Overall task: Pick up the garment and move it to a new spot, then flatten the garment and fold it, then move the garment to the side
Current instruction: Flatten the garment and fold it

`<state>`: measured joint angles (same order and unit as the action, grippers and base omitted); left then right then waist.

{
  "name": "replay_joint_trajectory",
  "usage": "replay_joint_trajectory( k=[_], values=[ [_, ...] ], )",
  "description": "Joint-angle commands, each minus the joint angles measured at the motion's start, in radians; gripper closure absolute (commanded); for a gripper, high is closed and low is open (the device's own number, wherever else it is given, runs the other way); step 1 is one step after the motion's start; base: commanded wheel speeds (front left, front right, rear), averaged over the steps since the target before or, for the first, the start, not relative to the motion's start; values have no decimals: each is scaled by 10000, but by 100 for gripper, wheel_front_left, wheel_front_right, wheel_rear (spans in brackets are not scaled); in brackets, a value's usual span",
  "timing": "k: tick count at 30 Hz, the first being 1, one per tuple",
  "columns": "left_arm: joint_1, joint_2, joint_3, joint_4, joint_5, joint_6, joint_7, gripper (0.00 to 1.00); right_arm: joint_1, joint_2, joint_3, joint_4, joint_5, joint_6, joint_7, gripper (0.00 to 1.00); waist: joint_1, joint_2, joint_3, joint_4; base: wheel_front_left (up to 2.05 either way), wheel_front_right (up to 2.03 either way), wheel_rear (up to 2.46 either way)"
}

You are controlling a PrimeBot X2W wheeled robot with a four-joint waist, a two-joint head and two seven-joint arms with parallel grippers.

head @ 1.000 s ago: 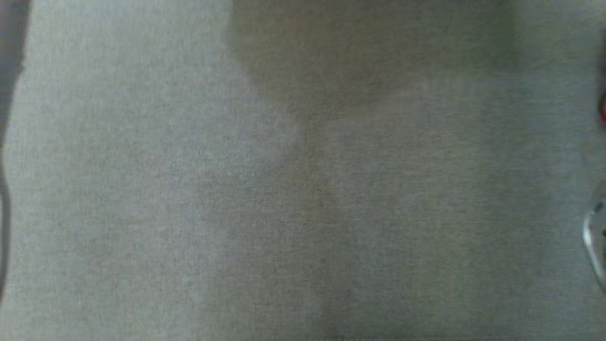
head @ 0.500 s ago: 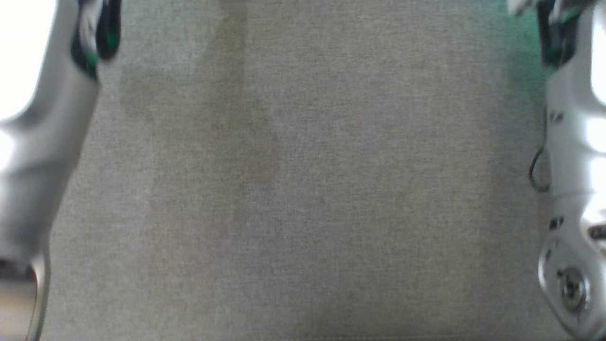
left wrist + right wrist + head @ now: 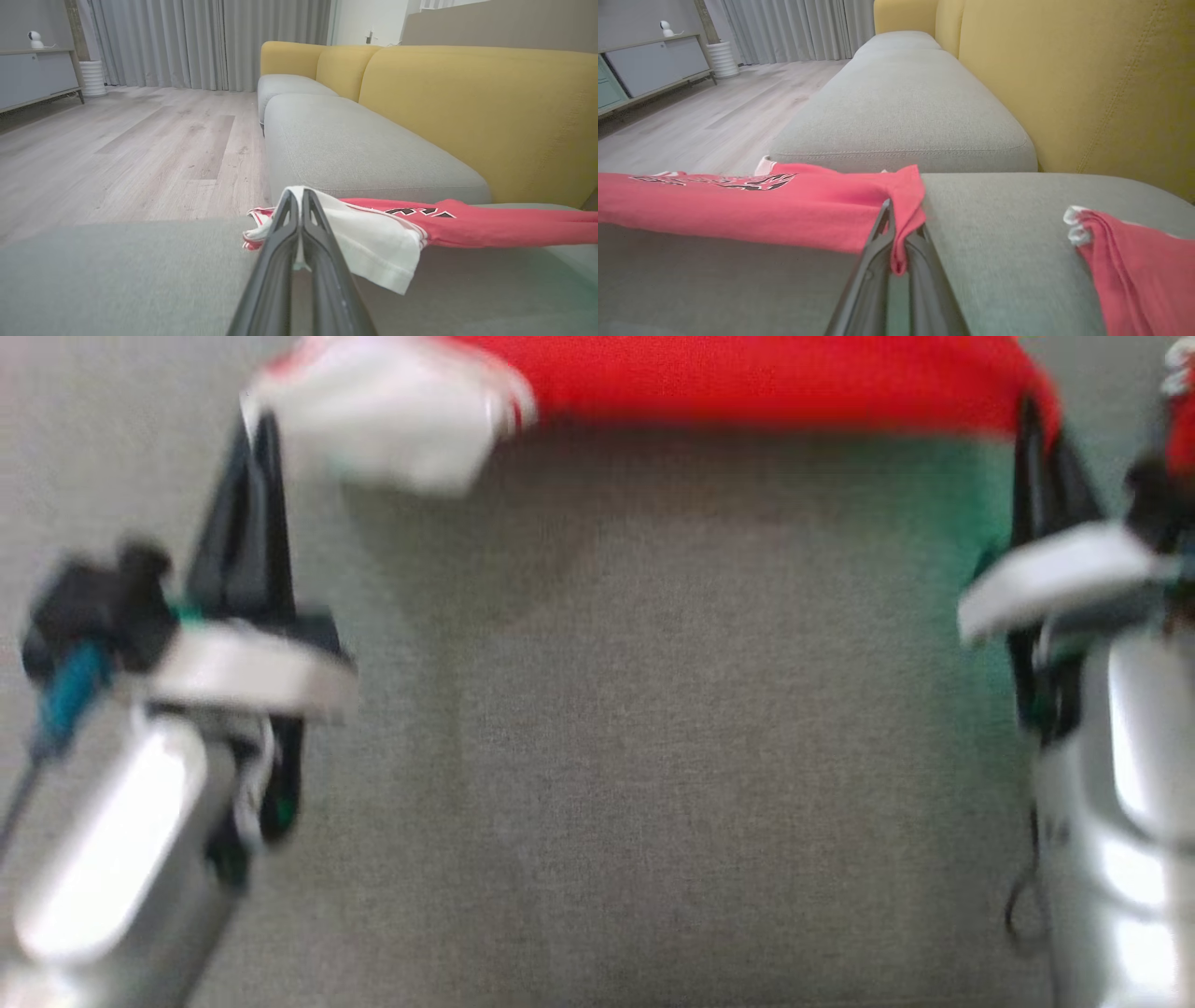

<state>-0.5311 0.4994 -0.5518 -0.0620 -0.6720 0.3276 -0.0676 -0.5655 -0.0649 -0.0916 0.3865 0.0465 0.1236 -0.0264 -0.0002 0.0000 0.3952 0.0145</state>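
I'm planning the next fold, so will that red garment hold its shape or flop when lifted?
Likely floppy: the garment drapes between the left claw and right claw. Probably light, since two fingertip pinches hold it. Its white part dangles and may swing.

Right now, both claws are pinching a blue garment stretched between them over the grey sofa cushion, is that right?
Not quite: the garment is red, not blue, as the right wrist view shows. The rest holds: the left claw and the right claw are both shut on it, and it is stretched between them over the grey sofa cushion.
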Motion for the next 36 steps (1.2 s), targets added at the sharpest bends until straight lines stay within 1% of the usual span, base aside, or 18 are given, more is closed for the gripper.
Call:
replay_joint_trajectory(
  k=[1, 8, 9, 12, 17, 20, 24, 27, 30, 36],
  values=[
    [285, 536, 489, -636, -43, 279, -96, 100, 487, 144, 242, -765, 134, 71, 165, 100, 2, 0, -891, 30, 0, 0, 0],
    [3316, 939, 224, -2284, -142, 1380, -183, 100, 3783, 145, 73, -3278, 1025, 71, 1262, 100, 2, 0, -2429, 125, 0, 0, 0],
    [3316, 939, 224, -2284, -142, 1380, -183, 100, 3783, 145, 73, -3278, 1025, 71, 1262, 100, 2, 0, -2429, 125, 0, 0, 0],
    [4298, 1149, 60, -2859, -178, 1708, -86, 100, 5041, 146, -170, -4253, 1190, 71, 1666, 100, 2, 0, -2864, 170, 0, 0, 0],
    [5538, 1538, -115, -3750, -166, 2195, 66, 100, 6717, 146, -510, -5464, 1465, 71, 2432, 100, 2, 0, -3331, 249, 0, 0, 0],
    [6063, 1627, -334, -4129, -203, 2349, 214, 100, 7317, 146, -634, -5846, 1553, 71, 2845, 100, 2, 0, -3372, 285, 0, 0, 0],
    [6210, 1418, -628, -4026, -263, 2294, 259, 100, 7585, 146, -665, -5749, 1455, 71, 3236, 100, 2, 0, -3314, 329, 0, 0, 0],
    [5988, 1136, -842, -3607, -346, 2026, 260, 100, 7489, 146, -533, -5486, 1465, 71, 3475, 100, 2, 0, -3214, 361, 0, 0, 0],
    [5600, 947, -972, -3115, -363, 1720, 270, 100, 7230, 146, -188, -5267, 1344, 71, 3852, 100, 2, 0, -3009, 339, 0, 0, 0],
    [4355, 599, -1088, -2329, -234, 1236, 464, 100, 6351, 146, -129, -4907, 1227, 71, 4507, 100, 2, 0, -2570, 301, 0, 0, 0]
  ],
)
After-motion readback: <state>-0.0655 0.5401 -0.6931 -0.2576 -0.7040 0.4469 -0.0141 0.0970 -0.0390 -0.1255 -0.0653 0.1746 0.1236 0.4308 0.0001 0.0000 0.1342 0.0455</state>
